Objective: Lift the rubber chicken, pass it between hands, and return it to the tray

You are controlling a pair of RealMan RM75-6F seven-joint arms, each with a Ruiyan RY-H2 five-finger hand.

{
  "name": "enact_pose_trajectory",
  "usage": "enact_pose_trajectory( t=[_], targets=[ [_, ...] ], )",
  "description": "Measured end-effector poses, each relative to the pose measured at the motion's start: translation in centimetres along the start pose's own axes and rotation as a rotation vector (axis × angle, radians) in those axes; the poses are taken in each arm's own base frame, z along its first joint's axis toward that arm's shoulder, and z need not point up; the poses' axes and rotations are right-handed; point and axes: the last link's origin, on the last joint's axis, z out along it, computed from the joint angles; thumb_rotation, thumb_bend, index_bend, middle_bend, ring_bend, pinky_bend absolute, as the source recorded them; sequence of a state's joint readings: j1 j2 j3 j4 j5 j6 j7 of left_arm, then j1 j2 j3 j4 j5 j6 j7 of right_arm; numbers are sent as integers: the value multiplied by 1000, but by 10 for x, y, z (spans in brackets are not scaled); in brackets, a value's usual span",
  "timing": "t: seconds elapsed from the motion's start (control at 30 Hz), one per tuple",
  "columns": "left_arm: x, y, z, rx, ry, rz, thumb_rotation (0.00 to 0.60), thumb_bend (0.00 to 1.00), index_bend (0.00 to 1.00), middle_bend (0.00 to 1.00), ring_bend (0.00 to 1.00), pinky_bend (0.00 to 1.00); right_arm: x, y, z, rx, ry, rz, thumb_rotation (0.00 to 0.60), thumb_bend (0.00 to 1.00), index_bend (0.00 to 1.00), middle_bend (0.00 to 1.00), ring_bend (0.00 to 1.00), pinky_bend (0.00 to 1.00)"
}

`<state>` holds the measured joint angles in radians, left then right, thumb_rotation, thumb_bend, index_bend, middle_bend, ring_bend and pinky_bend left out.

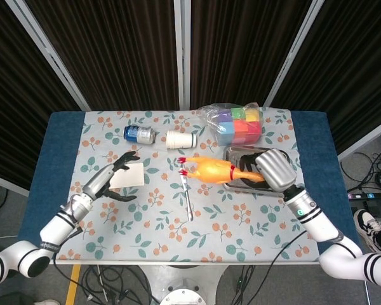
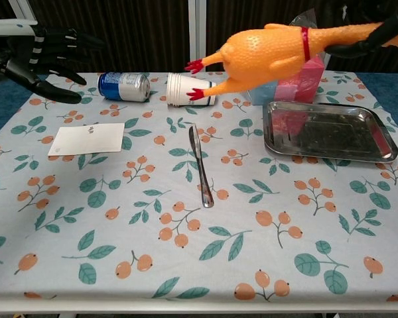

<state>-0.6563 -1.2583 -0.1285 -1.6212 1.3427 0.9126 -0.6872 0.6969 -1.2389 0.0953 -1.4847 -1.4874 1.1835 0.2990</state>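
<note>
Return step in hand: right hand [image 1: 274,170] grasps the rubber chicken [image 2: 268,54] by its neck, body held in the air at the tray's [image 2: 378,154] left edge. Left hand [image 1: 109,181] released, fingers spread, empty. Next, judged: carry the soft, pebbled orange body over the shiny, shallow metal tray, lower, release.

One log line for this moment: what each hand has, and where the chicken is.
left hand: open, empty | right hand: holds rubber chicken by neck | chicken: in air, by tray, not down
</note>
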Motion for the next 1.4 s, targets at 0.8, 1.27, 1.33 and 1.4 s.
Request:
enact_pose_trajectory(
  t=[0.8, 1.27, 1.33, 1.4],
  targets=[
    [0, -12, -8, 70, 34, -39, 600, 155, 185, 107, 88, 200, -73, 139, -47, -401, -9, 414, 600, 522, 810, 707, 640, 779],
    [-1, -14, -8, 74, 31, -49, 600, 153, 184, 107, 88, 200, -96, 157, -51, -480, -59, 424, 600, 0, 128, 276, 210, 329],
    [-1, -14, -8, 74, 31, -48, 600, 153, 185, 107, 88, 200, -95, 159, -52, -490, -68, 413, 600, 0, 36, 220, 146, 279],
    [-1, -15, -8, 73, 32, -46, 600, 152, 184, 107, 88, 200, -94, 160, -52, -491, -73, 401, 600, 0, 1, 172, 94, 233]
  ],
)
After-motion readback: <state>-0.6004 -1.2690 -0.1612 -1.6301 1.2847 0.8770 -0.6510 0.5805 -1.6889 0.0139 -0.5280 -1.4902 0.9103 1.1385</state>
